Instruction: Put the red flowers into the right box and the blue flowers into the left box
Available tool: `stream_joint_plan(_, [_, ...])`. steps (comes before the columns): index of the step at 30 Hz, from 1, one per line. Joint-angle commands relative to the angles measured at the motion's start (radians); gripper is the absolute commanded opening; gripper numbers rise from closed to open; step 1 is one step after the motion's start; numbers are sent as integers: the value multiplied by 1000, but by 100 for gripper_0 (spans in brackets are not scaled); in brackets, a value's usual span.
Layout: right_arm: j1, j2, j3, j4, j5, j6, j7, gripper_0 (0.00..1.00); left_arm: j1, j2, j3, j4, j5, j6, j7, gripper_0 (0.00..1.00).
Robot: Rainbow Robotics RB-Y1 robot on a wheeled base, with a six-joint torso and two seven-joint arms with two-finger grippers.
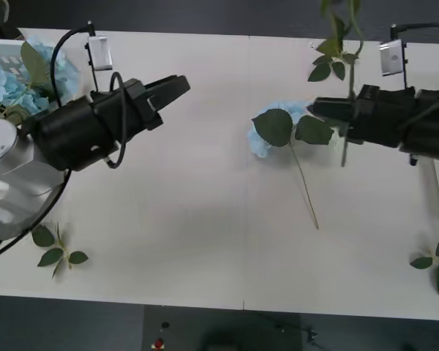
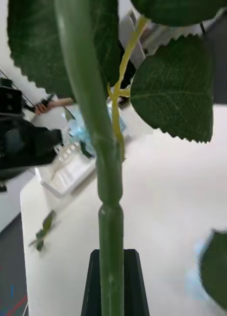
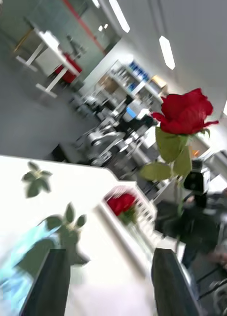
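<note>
White tabletop (image 1: 205, 241) runs across the front view, with a workshop of shelves and desks behind it in the left wrist view. Taking the blue hydrangea (image 1: 272, 126) lying near the table's middle as the landmark: the right gripper (image 1: 323, 110) hangs just beside it on the robot's right, black fingers clamped on the green stem of a red rose (image 3: 185, 111). That stem stands upright between the fingers in the right wrist view, leaves fanned above, and from across the table the bloom is seen held high. Lifting it by the stem keeps the bloom clear of the hydrangea and free to travel.

Farther to the right of the hydrangea, at the table's edge, lies the right box (image 3: 143, 222), which already holds one red rose (image 3: 122, 203); my guess is the held rose is headed there.

Well to the hydrangea's left, the left gripper (image 1: 177, 86) hovers above the table with its fingers spread and nothing between them, pointed to the back right, past the hydrangea. Beyond it, at the far left corner, the left box (image 1: 0, 50) carries other blue hydrangeas (image 1: 7, 80). Loose leaf sprigs (image 1: 57, 250) lie near the table's front edge.
</note>
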Motion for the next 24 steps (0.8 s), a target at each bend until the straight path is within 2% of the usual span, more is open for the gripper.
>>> stream_joint_plan(1, [-18, -132, -24, 122, 7, 63, -62, 0, -38, 77, 4, 69, -44, 19, -4, 68])
stream_joint_plan(4, [-19, -190, -30, 211, 64, 71, -65, 0, -86, 86, 3, 162, -113, 65, -4, 81])
stream_joint_plan(7, [-19, -230, -47, 283, 147, 60, -74, 0, -130, 86, 4, 259, -190, 108, -5, 89])
stream_joint_plan(13, [-61, -288, -53, 436, 379, 40, -96, 0, -201, 86, 4, 365, -382, 203, -16, 90])
stream_joint_plan(16, [-87, -300, -52, 507, 492, 41, -105, 0, -215, 91, 4, 369, -452, 245, -22, 91])
stream_joint_plan(17, [-99, -302, -53, 539, 549, 41, -111, 0, -216, 95, 4, 366, -478, 263, -27, 97])
stream_joint_plan(18, [-113, -302, -52, 568, 599, 41, -116, 0, -216, 100, 4, 363, -503, 283, -31, 100])
stream_joint_plan(24, [-165, -306, -53, 700, 788, 41, -165, 0, -202, 124, 4, 317, -498, 367, -134, 100])
